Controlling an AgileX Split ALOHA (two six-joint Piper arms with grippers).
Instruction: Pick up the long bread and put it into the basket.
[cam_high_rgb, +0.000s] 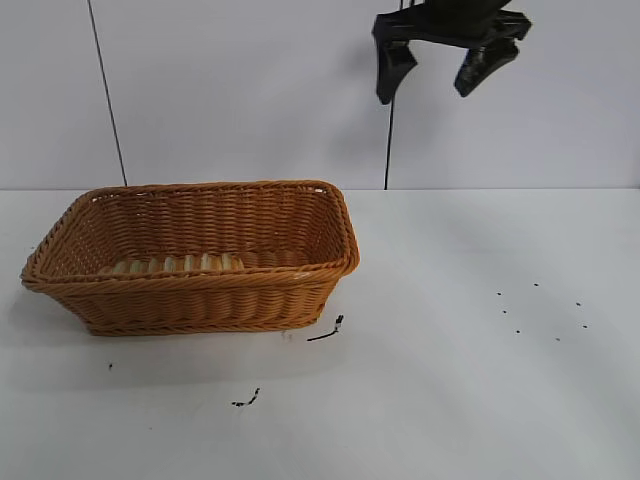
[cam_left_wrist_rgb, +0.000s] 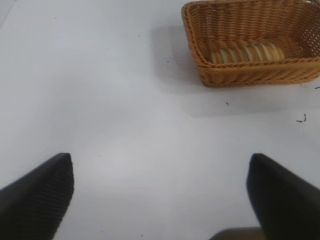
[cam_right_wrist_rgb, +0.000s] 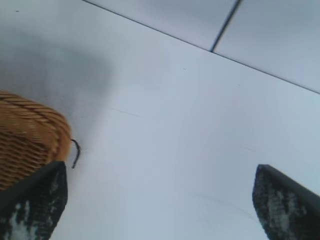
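The long bread (cam_high_rgb: 175, 265), striped tan and pale yellow-green, lies inside the orange-brown wicker basket (cam_high_rgb: 200, 300) along its near wall, at the table's left. It also shows in the left wrist view (cam_left_wrist_rgb: 245, 53) inside the basket (cam_left_wrist_rgb: 240, 75). My right gripper (cam_high_rgb: 440, 70) hangs open and empty high above the table, to the right of the basket. In the right wrist view (cam_right_wrist_rgb: 157, 200) its fingers stand wide apart over bare table, with a basket corner (cam_right_wrist_rgb: 30, 145) beside one finger. My left gripper (cam_left_wrist_rgb: 160, 195) is open and empty, well away from the basket.
The white table (cam_high_rgb: 450, 350) carries small black marks near the basket's front corner (cam_high_rgb: 327, 332), further forward (cam_high_rgb: 247, 399) and at the right (cam_high_rgb: 540, 310). A white wall with dark vertical lines stands behind.
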